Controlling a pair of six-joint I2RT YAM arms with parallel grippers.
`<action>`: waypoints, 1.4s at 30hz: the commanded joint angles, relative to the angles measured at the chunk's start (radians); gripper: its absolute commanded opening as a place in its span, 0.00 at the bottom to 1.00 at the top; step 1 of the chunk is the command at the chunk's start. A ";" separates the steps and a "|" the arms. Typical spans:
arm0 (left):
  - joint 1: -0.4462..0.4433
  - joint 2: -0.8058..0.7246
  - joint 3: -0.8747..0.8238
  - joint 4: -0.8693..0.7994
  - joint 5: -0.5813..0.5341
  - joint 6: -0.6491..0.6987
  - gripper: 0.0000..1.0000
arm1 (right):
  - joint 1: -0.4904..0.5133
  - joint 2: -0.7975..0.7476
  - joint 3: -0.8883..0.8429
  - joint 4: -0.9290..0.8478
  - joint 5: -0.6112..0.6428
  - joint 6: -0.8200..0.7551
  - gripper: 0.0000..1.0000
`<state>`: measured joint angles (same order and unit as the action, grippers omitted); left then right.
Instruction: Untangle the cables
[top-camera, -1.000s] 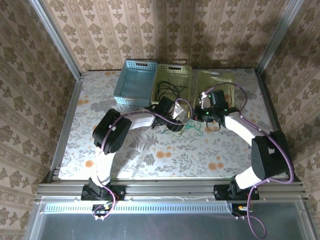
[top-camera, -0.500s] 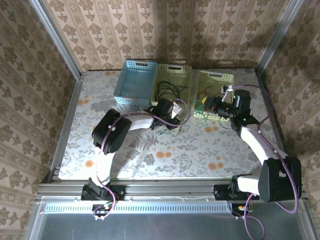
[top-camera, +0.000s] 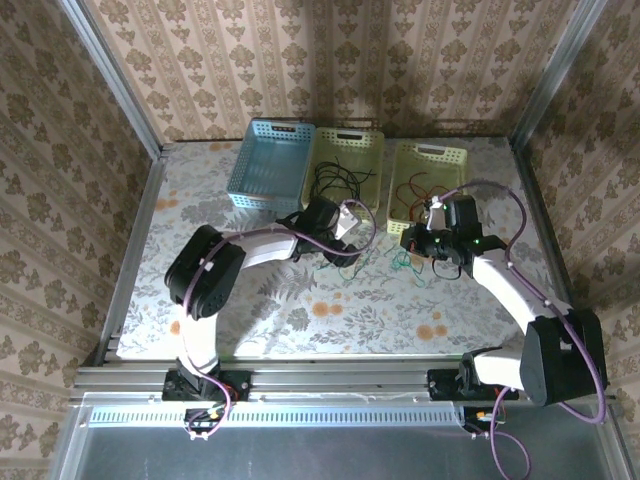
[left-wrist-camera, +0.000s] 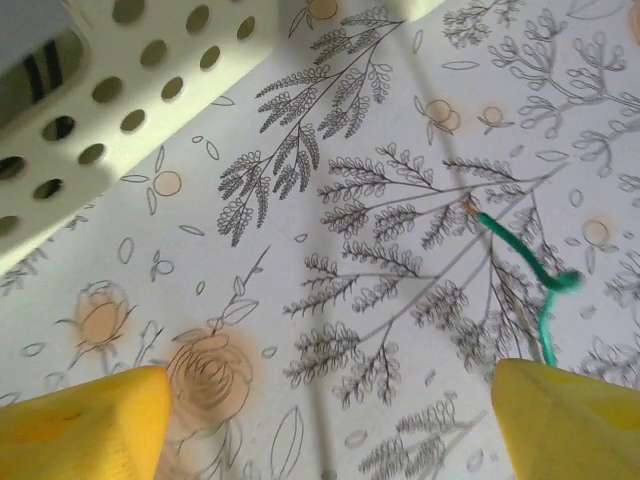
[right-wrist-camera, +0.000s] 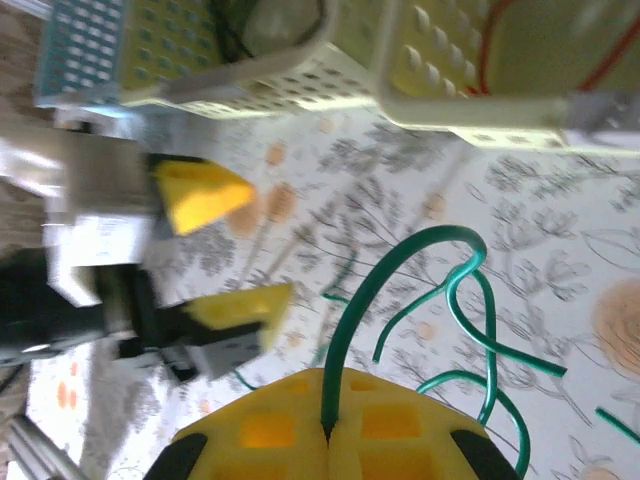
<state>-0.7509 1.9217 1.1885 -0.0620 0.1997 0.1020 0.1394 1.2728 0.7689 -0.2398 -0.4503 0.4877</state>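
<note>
Three baskets line the far side of the table (top-camera: 300, 300), so I'll place everything off the middle basket (top-camera: 348, 136). Inside it is a loose heap of black cables (top-camera: 335, 180). The pale basket (top-camera: 430, 152) to its right has the red cables (top-camera: 415, 190). The blue basket (top-camera: 275, 127) to its left looks bare from above.

That leaves the green cable (left-wrist-camera: 512, 250), which lies in loose loops on the table just in front of the right basket, off toward its left corner. The right gripper (right-wrist-camera: 325, 425) has its yellow fingers pressed together on one strand of it, and the rest arcs away and crosses over itself. The left gripper (left-wrist-camera: 325, 400) hovers low in front of the middle basket's near wall, with its fingers spread wide and nothing between them. A free green end lies just ahead of its right finger.

My read: black and red are sorted and green is the one in hand. Next is probably lifting it clear so the loops fall open, then carrying it left past the middle basket to the blue one. The left gripper could pinch that free end if the crossing snags.
</note>
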 joint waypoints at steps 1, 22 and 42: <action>-0.009 -0.048 -0.003 -0.125 -0.002 0.051 0.88 | -0.001 0.045 -0.005 -0.049 0.064 -0.040 0.07; -0.074 -0.013 0.077 -0.228 -0.066 -0.001 0.00 | -0.001 0.086 0.027 -0.014 0.096 -0.034 0.11; 0.389 -0.041 0.285 0.108 -0.302 -0.362 0.04 | 0.041 0.090 0.053 -0.024 0.086 -0.072 0.12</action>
<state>-0.3664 1.7931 1.4132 0.1276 -0.0418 -0.1993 0.1688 1.3766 0.7898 -0.2588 -0.3721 0.4435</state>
